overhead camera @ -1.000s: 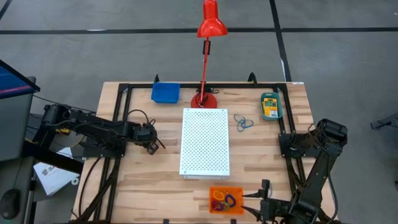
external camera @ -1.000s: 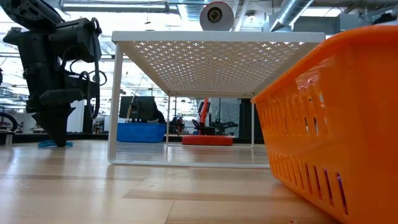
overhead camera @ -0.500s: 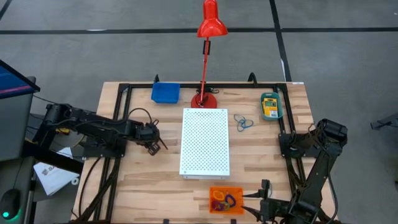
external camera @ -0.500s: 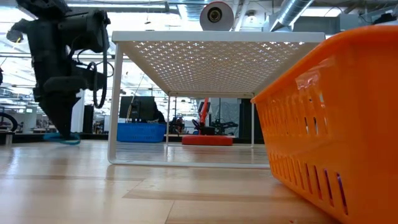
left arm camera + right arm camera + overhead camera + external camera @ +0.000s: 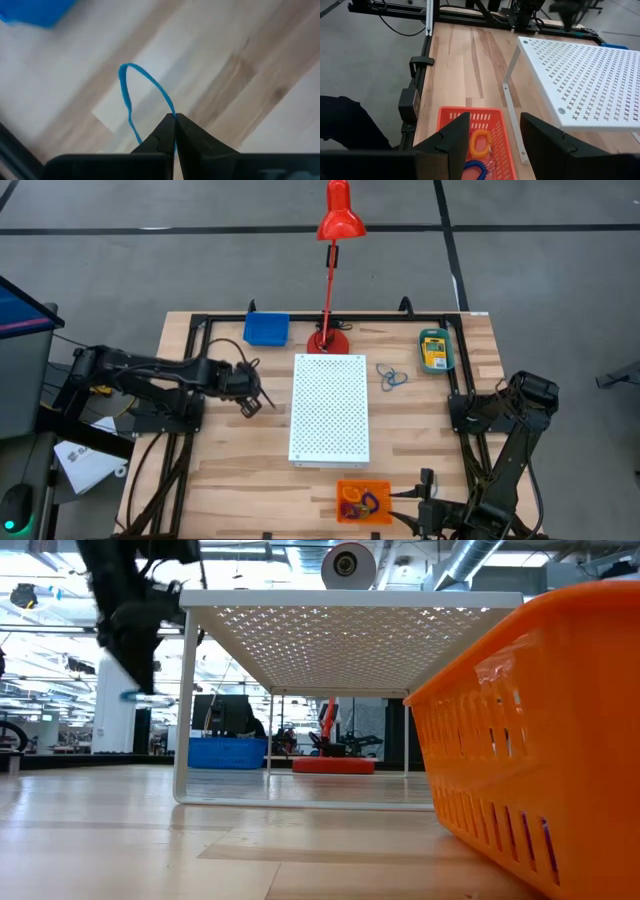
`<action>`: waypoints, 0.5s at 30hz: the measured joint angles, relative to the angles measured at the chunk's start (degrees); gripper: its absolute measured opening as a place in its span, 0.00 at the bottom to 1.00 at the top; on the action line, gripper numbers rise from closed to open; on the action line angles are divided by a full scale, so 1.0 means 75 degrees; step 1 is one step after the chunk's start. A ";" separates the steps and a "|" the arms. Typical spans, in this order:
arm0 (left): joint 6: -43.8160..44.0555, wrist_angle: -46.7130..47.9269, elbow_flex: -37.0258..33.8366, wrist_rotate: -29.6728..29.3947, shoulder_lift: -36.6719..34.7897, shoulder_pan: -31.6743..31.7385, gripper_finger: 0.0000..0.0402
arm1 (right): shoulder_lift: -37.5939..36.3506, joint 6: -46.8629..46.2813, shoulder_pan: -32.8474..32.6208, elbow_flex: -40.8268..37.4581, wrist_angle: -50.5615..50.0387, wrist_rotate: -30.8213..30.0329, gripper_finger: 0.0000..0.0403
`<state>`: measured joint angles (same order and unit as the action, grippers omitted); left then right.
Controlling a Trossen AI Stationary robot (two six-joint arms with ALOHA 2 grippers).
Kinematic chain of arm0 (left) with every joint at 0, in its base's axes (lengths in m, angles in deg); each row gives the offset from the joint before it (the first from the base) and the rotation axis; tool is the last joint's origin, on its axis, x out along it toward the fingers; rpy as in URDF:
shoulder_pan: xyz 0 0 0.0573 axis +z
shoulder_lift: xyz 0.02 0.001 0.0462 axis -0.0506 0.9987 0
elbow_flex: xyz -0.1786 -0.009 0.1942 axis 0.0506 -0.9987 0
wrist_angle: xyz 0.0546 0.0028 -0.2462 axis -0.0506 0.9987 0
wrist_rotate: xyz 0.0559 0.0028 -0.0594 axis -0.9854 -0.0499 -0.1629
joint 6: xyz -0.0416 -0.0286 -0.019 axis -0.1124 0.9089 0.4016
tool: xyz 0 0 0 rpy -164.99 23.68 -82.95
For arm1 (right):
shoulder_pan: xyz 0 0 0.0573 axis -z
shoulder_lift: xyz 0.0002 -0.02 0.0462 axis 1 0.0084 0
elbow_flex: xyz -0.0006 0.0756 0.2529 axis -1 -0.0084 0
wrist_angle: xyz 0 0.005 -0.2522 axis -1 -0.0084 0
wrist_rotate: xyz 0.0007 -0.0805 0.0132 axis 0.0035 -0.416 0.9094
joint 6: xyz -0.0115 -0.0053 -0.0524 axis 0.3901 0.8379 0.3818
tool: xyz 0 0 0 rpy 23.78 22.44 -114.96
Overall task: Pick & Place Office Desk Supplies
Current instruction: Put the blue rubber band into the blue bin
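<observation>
My left gripper (image 5: 250, 401) is shut on a thin blue loop (image 5: 131, 88) above the table's left half, left of the white board; the low view shows the loop (image 5: 146, 697) under its fingertips, well above the wood. At the table's near right, my right gripper (image 5: 495, 142) stands open over the orange tray (image 5: 364, 502), which holds an orange coil and blue and purple loops. More blue loops (image 5: 391, 377) lie on the table right of the board. A yellow-and-green crayon box sits in the teal tray (image 5: 434, 350). The blue tray (image 5: 266, 328) stands at the far left. My left gripper pinches one spot of the blue loop's band (image 5: 171, 113) between its two fingertips, coming steeply from above. The rest of the loop sticks out beyond the fingertips as an open oval, lifted clear of the table.
The white perforated board (image 5: 329, 408) stands on legs across the table's middle. A red desk lamp (image 5: 329, 300) rises from its base at the far edge. A black frame rail (image 5: 196, 370) runs along the table's sides. Bare wood lies left of the board.
My left gripper has risen, staying shut, and shifted a little toward the white board. The blue loop has gone from the tabletop to hanging clear of it under the fingertips.
</observation>
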<state>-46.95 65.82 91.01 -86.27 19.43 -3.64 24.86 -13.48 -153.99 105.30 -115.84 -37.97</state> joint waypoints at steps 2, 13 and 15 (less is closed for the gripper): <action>-0.0309 0.0126 0.0403 -0.0128 0.0000 0.0202 0.00 | 0.0000 0.0003 0.0000 0.0000 0.0002 0.0000 0.42; -0.2348 -0.0098 0.1849 -0.0506 -0.0009 0.2345 0.00 | 0.0000 0.0023 -0.0009 0.0000 -0.0001 0.0061 0.42; -0.2724 -0.0332 0.1871 -0.0472 -0.0009 0.2824 0.00 | 0.0000 0.0023 -0.0009 0.0000 -0.0001 0.0064 0.42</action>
<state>-67.38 63.33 105.04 -89.80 19.36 17.55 24.86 -13.30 -154.05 105.30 -115.85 -37.49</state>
